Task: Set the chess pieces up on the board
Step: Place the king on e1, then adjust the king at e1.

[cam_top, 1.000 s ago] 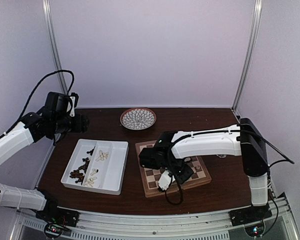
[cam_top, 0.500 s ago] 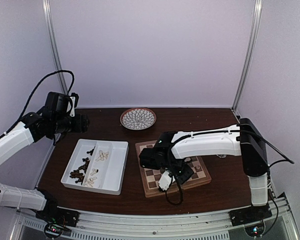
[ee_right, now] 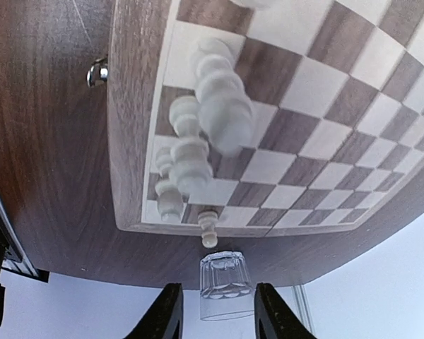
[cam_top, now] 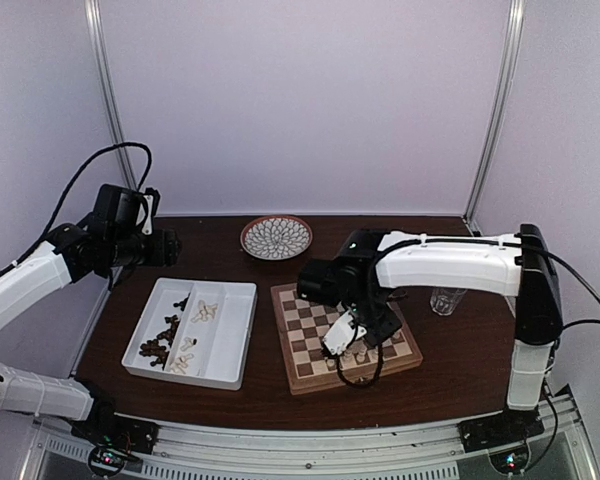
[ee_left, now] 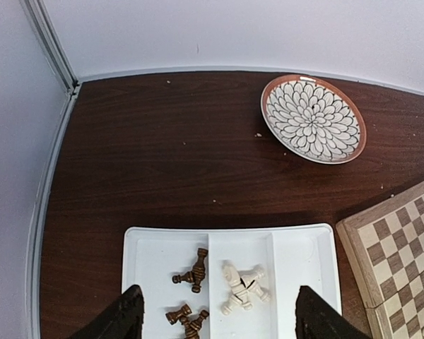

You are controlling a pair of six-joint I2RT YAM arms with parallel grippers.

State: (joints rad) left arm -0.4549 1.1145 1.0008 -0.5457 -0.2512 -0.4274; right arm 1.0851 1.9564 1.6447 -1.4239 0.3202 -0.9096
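Observation:
The board (cam_top: 310,352) lies right of centre, and a few cream chess pieces (cam_top: 358,351) stand near its front edge. In the right wrist view they stand upright in a row (ee_right: 187,152) along the board's (ee_right: 318,134) rim, one blurred close to the lens. My right gripper (cam_top: 372,335) hovers just above them, open (ee_right: 215,314) and holding nothing. My left gripper (cam_top: 166,247) is raised at the back left and wide open (ee_left: 219,326). Below it, a white tray (ee_left: 304,247) holds dark brown pieces (ee_left: 192,272) and cream pieces (ee_left: 242,288) lying loose.
A round patterned plate (cam_top: 276,237) sits at the back centre. A clear glass (cam_top: 445,298) stands on the table right of the board, seen beyond the board's edge (ee_right: 226,282). The tray (cam_top: 235,335) lies left of the board. Walls and metal posts enclose the table.
My right gripper has opened and drawn up and back from the board's front edge toward the right, uncovering cream pieces standing there. The left arm has barely moved.

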